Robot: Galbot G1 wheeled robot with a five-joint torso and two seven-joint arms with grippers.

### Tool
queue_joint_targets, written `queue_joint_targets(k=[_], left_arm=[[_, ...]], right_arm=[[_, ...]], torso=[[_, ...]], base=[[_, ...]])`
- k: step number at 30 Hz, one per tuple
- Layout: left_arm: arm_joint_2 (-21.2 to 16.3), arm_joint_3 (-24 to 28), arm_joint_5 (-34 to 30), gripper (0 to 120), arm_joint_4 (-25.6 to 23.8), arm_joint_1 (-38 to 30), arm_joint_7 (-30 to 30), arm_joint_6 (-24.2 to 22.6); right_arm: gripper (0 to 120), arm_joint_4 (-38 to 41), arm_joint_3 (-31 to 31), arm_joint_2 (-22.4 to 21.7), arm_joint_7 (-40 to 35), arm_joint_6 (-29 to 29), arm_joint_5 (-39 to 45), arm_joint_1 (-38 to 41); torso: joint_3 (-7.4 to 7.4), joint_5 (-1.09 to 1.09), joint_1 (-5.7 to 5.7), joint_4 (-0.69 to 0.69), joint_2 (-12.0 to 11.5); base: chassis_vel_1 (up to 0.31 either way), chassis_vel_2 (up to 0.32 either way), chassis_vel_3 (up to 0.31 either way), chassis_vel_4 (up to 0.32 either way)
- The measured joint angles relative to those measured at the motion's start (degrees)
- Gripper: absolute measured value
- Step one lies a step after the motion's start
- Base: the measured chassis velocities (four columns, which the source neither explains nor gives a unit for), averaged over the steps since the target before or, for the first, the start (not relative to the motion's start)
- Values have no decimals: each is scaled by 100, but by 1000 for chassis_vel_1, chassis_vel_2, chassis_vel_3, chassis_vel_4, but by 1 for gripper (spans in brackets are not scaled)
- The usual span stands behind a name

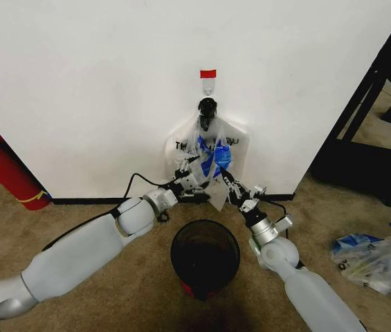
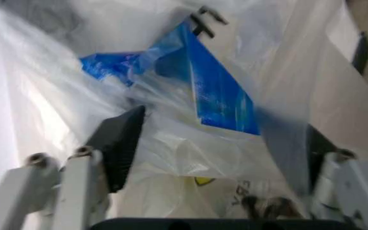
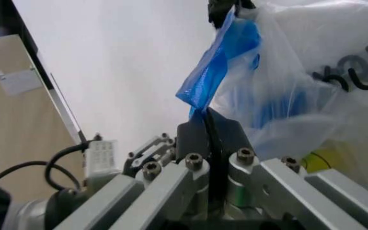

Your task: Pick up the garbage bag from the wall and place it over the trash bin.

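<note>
The left tool (image 2: 212, 158) is spread wide, with one black pad (image 2: 121, 143) on one side and the other finger (image 2: 318, 158) on the opposite side. The garbage bag (image 2: 171, 158) fills the gap between them; its translucent white film bulges over the inner edge of the black pad and drapes across the far finger, partly veiling it. A blue patch (image 2: 219, 96) sits in the crumpled folds beyond the fingers. A small yellow mark (image 2: 203, 180) and dark lettering (image 2: 243, 191) show near the tool's base. Contact with the far finger appears likely but cannot be confirmed through the film.
</note>
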State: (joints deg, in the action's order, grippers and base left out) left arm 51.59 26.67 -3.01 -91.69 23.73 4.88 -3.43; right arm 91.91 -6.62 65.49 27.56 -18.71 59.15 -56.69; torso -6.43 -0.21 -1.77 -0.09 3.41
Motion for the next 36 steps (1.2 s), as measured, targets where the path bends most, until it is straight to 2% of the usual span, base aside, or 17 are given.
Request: queue_joint_targets(k=[2,3,8,10,14,15,19,26,28,29,30,34,36], left_arm=[[10,6,-3,58,12,-9,116,-90],[10,6,-3,58,12,-9,116,-90],[-31,-8,-106,36,-108,15,247,-162],[-47,-19,-150,33,-156,38,261,-166],[-155,-116,-294,15,-433,200,300,-228],[-155,-116,-294,15,-433,200,300,-228],[-240,-257,-316,0,-601,401,275,-249],[-373,-419,-444,1,-853,732,147,-86],[-451,-451,-522,10,-934,807,-90,159],[-540,-494,-611,16,-1009,869,-456,547],[-540,-494,-611,16,-1009,869,-456,547],[-696,-657,-874,32,-1028,915,-1629,1554],[-712,-686,-1074,41,-1039,916,-1869,1755]], right_arm=[[0,10,-14,-10,35,3,-18,-5],[0,10,-14,-10,35,3,-18,-5],[0,-11,-46,-24,93,5,-77,-5],[0,-24,-62,-24,106,5,-87,-6],[0,-148,-231,-42,192,-14,-191,-34],[0,-148,-231,-42,192,-14,-191,-34],[0,-322,-460,-116,246,-49,-96,-94],[0,-346,-570,-157,294,-47,275,-238],[0,-329,-583,-143,348,-48,304,-263],[0,-294,-577,-121,400,-47,308,-279],[0,-294,-577,-121,400,-47,308,-279],[0,-216,-538,-76,469,-31,300,-289],[0,-208,-514,-61,483,-25,287,-290]], torso=[[0,0,0,0,0],[0,0,0,0,0],[0,0,0,0,0],[0,0,0,0,0],[0,0,1,0,0],[0,0,1,0,0],[0,0,1,0,0],[0,0,1,0,0],[0,-1,1,0,0],[1,0,1,0,0],[1,0,1,0,0],[1,0,1,1,0],[0,0,1,1,0]], base=[[0,0,0,0],[0,0,0,0],[0,0,0,0],[0,0,0,0],[0,0,0,0],[0,0,0,0],[0,0,0,0],[0,0,0,0],[0,0,0,0],[0,0,0,0],[0,0,0,0],[0,0,0,0],[0,0,0,0]])
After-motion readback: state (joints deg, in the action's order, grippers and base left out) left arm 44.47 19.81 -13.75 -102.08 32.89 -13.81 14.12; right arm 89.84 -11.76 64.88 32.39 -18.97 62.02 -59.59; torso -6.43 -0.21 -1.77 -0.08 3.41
